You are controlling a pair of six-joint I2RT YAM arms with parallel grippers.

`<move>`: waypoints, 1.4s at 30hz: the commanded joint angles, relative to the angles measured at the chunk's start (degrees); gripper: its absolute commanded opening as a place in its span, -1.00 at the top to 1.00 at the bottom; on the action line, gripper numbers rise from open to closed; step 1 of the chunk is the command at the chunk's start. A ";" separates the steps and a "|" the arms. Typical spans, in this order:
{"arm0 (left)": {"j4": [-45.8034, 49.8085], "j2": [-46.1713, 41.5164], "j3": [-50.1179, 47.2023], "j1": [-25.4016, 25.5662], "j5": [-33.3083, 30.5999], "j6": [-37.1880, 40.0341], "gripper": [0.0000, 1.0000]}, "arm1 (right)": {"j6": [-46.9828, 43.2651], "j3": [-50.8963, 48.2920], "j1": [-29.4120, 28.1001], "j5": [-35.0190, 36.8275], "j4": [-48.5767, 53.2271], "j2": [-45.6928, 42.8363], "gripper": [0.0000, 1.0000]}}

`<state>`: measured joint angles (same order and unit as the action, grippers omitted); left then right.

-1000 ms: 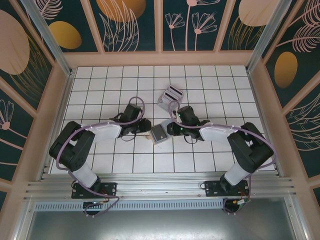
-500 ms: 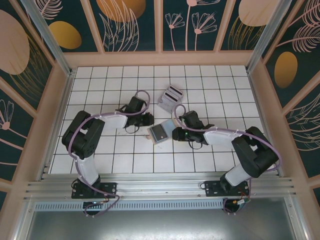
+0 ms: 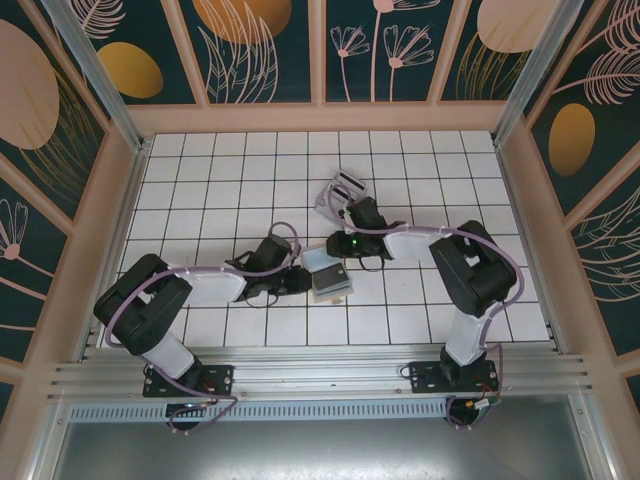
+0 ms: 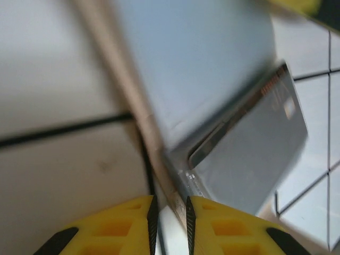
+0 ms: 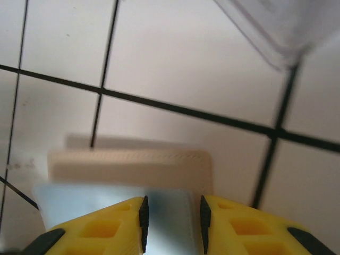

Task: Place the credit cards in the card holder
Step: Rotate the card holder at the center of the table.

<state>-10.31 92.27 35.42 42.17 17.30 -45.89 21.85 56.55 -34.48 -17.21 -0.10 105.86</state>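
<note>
The tan card holder [image 3: 333, 295] lies mid-table with a pale grey card [image 3: 321, 263] and a darker grey card [image 3: 333, 283] on or in it. My left gripper [image 3: 303, 281] is at its left edge. In the left wrist view the left gripper [image 4: 170, 223] is part open at the holder's tan edge [image 4: 133, 101], and the dark striped card [image 4: 255, 154] sticks out beside the pale card [image 4: 196, 64]. My right gripper [image 3: 333, 247] is just behind the holder. In the right wrist view the right gripper [image 5: 171, 223] stands slightly apart over the pale card [image 5: 164, 204], the holder [image 5: 133, 164] beyond.
More credit cards [image 3: 345, 186] lie in a small pile about two tiles behind the holder; one corner of that pile [image 5: 265, 26] shows at the top of the right wrist view. White tiled floor surrounds everything, with wooden walls [image 3: 120, 200] well clear at the sides.
The holder with its cards has shifted slightly right and nearer. My left gripper has come down to its left edge. My right gripper has shifted slightly back, over the pale card.
</note>
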 commanded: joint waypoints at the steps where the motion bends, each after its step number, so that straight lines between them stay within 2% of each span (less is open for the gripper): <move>1: -4.46 1.15 0.57 2.59 -1.47 -5.68 0.49 | -4.84 4.82 -0.73 -6.69 4.54 3.65 0.31; 10: -8.05 7.73 7.98 5.70 -1.83 -7.24 0.43 | -11.36 9.22 -2.72 -12.31 8.78 5.94 0.32; 13: -6.90 7.56 10.37 5.73 -1.33 -7.46 0.35 | -12.34 10.20 -1.87 -10.96 10.37 5.26 0.32; 16: -3.77 3.85 11.59 5.78 -2.56 -6.97 0.32 | -11.54 10.02 0.40 -8.84 10.21 1.79 0.31; 22: 6.48 -2.79 14.80 5.80 -9.75 -3.26 0.24 | -12.28 13.70 5.64 -6.69 11.17 -1.94 0.27; 26: 13.45 -3.93 19.78 5.04 -14.31 0.05 0.20 | -11.35 14.80 8.17 -4.77 9.90 -4.94 0.24; 29: 13.98 -3.69 21.64 1.80 -14.03 1.78 0.18 | -10.31 15.64 11.09 0.57 8.94 -7.35 0.14; 32: 9.23 -2.22 21.32 -3.60 -10.50 2.93 0.09 | -9.68 18.02 14.93 2.73 8.92 -6.83 0.05; 37: 8.28 5.51 29.12 -9.15 -9.42 6.94 0.04 | -14.21 25.92 16.46 7.38 14.24 -0.42 -0.08; 42: 3.55 15.93 35.18 -13.46 -2.98 6.16 0.02 | -18.09 32.85 16.40 7.91 18.66 6.65 -0.15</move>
<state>-3.81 104.75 67.81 30.13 10.17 -41.28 7.20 86.85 -17.67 -11.29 13.21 109.16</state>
